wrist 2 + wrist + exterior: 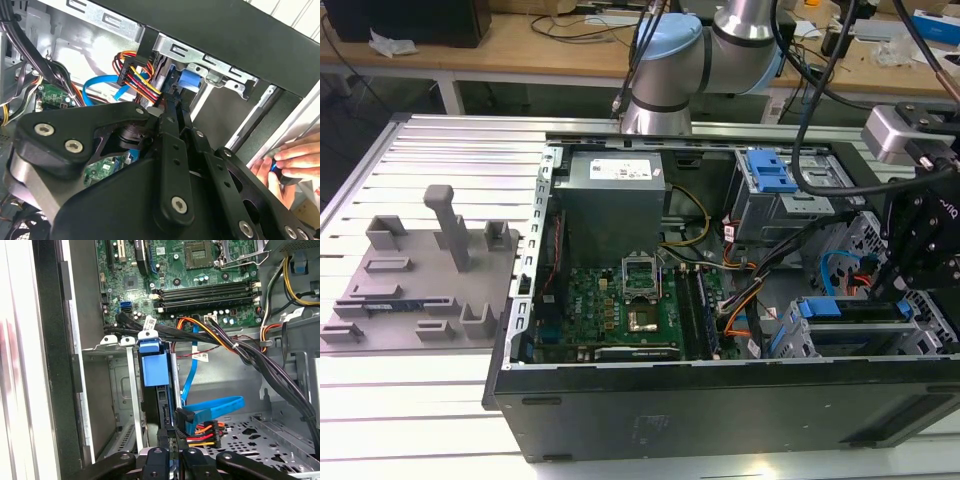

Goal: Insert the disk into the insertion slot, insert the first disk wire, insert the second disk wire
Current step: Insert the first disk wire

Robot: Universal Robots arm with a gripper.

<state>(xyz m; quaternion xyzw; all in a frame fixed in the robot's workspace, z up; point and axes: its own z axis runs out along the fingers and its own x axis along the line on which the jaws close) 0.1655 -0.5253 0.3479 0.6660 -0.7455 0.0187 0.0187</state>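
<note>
A slatted metal table [430, 150] is taken up by an open computer case [720, 400], over whose far side the robot arm [670, 60] is bent. A green circuit board [620, 310] is laid flat on the case floor. At the case's corner on the exterior view's right, a grey metal cage [790, 342] [127, 385] is fitted, and the disk [850, 310] [151, 365] is seated on edge inside it in its blue frame.

The gripper [885, 295] is positioned at the disk's exposed edge. In both wrist views the gripper [176, 107] [168, 437] is seen with its fingers drawn together, tips at that edge.

The bundle of orange-red wires [200, 432] [135, 75] and the flat blue cable [215, 405] [100, 86] are draped just beside the disk. Whether either is plugged in cannot be told.

A person's hand [287, 160] is seen just outside the case wall.
</note>
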